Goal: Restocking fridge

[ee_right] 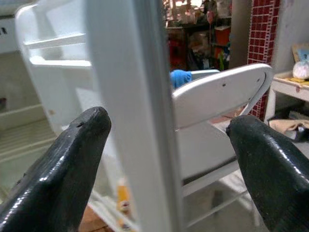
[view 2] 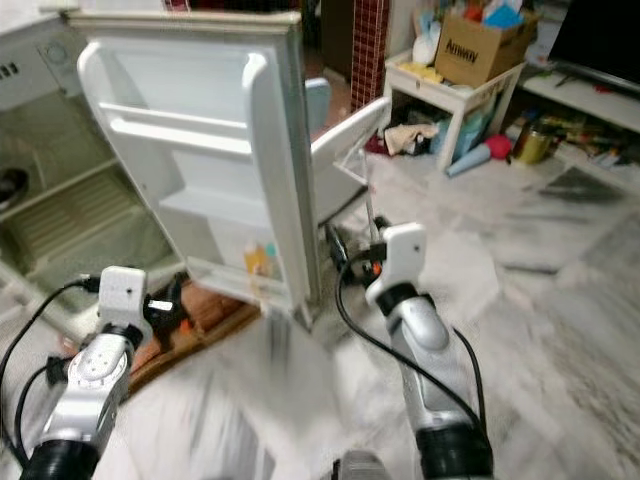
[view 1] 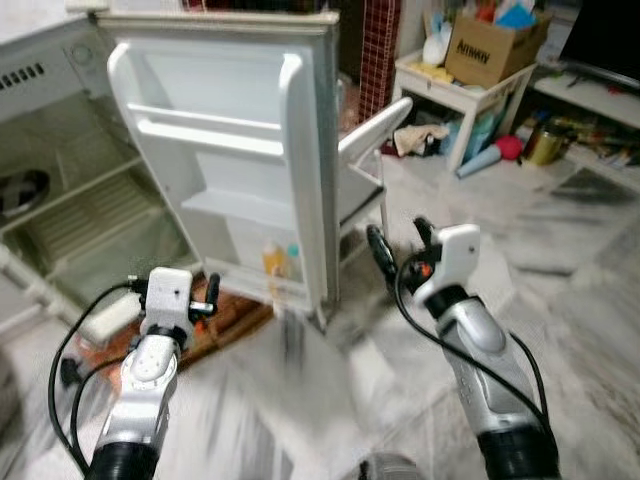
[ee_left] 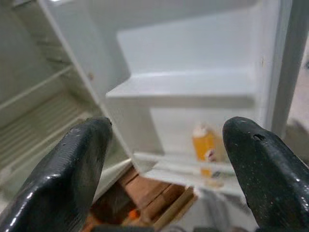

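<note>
The white fridge stands open, its door (view 1: 230,150) swung out towards me with the inner shelves facing me. An orange bottle (view 1: 272,260) and a teal-capped item (view 1: 293,255) stand in the lowest door shelf. The bottle (ee_left: 203,145) also lies straight ahead in the left wrist view. My left gripper (ee_left: 169,130) is open and empty, held low in front of the door's bottom shelf. My right gripper (view 1: 400,240) is open and empty, level with the door's outer edge (ee_right: 140,111). The fridge interior (view 1: 70,190) has wire shelves and a dark bowl (view 1: 20,190).
A white folding chair (view 1: 375,130) stands just behind the door, with something blue (ee_right: 181,77) on it. The fridge rests on a wooden pallet (view 1: 235,315). A white side table (view 1: 470,95) with a cardboard box (view 1: 495,45) is at the back right. Marble floor lies in front.
</note>
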Robot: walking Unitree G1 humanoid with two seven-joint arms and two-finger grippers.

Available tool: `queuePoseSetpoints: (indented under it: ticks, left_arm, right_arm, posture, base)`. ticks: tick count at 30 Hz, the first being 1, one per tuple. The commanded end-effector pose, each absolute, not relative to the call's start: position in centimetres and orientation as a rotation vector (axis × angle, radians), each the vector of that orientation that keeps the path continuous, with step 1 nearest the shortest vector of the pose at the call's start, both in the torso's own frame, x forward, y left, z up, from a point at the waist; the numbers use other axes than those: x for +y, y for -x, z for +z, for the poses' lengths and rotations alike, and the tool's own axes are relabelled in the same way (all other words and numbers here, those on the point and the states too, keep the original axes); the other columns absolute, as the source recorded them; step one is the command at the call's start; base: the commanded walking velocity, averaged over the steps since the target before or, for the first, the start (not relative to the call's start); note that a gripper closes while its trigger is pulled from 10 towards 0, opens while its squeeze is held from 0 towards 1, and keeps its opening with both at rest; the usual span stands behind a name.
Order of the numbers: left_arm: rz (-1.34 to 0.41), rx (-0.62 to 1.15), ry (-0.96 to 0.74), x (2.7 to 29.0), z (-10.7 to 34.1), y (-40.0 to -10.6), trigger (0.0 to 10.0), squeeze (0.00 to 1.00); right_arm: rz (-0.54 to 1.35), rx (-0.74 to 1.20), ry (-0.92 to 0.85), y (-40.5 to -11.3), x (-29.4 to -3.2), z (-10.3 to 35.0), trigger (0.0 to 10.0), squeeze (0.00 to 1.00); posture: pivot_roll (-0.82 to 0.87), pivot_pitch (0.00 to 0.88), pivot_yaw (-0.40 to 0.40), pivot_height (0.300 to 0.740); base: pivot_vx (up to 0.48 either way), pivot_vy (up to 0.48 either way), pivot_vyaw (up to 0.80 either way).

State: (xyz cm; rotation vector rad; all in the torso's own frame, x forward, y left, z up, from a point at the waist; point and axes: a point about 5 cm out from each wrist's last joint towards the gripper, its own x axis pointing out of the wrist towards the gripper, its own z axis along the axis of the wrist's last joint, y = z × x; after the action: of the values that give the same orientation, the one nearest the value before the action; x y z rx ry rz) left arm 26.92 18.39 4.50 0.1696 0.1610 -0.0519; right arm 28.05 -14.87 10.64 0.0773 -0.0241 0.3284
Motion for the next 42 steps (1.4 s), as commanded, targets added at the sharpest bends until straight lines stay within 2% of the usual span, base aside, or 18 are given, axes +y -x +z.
queuePoseSetpoints:
  ticks: [1, 7, 10, 15, 19, 25, 42]
  left_arm:
    - [-0.038, 0.168, -0.206, 19.3, 4.5, -26.7, 10.0, 0.00]
    - [0.011, 0.206, -0.136, 19.7, 4.1, -26.2, 10.0, 0.00]
    - [0.027, 0.201, -0.036, 20.0, 4.2, -25.1, 10.0, 0.00]
    - [-0.026, 0.186, -0.004, 19.1, 4.4, -23.3, 10.0, 0.00]
    - [-0.017, 0.200, -0.044, 19.9, 4.5, -22.1, 10.0, 0.00]
    - [-0.096, 0.120, -0.180, 19.8, 6.6, -22.7, 10.0, 0.00]
    - [-0.096, 0.120, -0.180, 19.8, 6.6, -22.7, 10.0, 0.00]
  right_arm:
    - [0.345, -0.051, -0.085, -28.4, -14.1, 11.2, 10.0, 0.00]
    - [0.338, -0.056, -0.077, -28.5, -14.0, 11.1, 10.0, 0.00]
    - [0.332, -0.054, -0.071, -28.7, -14.1, 11.0, 10.0, 0.00]
    - [0.322, -0.068, -0.072, -29.5, -14.2, 11.4, 10.0, 0.00]
    - [0.329, -0.073, -0.098, -30.1, -13.8, 11.6, 10.0, 0.00]
    - [0.357, -0.073, -0.096, -30.2, -13.0, 11.6, 10.0, 0.00]
    - [0.357, -0.073, -0.096, -30.2, -13.0, 11.6, 10.0, 0.00]
  posture:
    - [-0.01, 0.000, 0.065, 0.740]
    - [0.00, 0.000, 0.056, 0.740]
    - [0.02, 0.000, 0.045, 0.740]
    - [0.07, 0.000, 0.020, 0.740]
    - [0.10, 0.000, -0.001, 0.740]
    - [0.12, 0.000, -0.001, 0.740]
    - [0.12, 0.000, -0.001, 0.740]
  base:
    - [0.435, 0.000, 0.47]
    - [0.216, 0.000, 0.21]
    - [0.000, 0.000, 0.00]
    - [0.000, 0.000, 0.00]
    - [0.000, 0.000, 0.00]
    - [0.000, 0.000, 0.00]
    - [0.000, 0.000, 0.00]
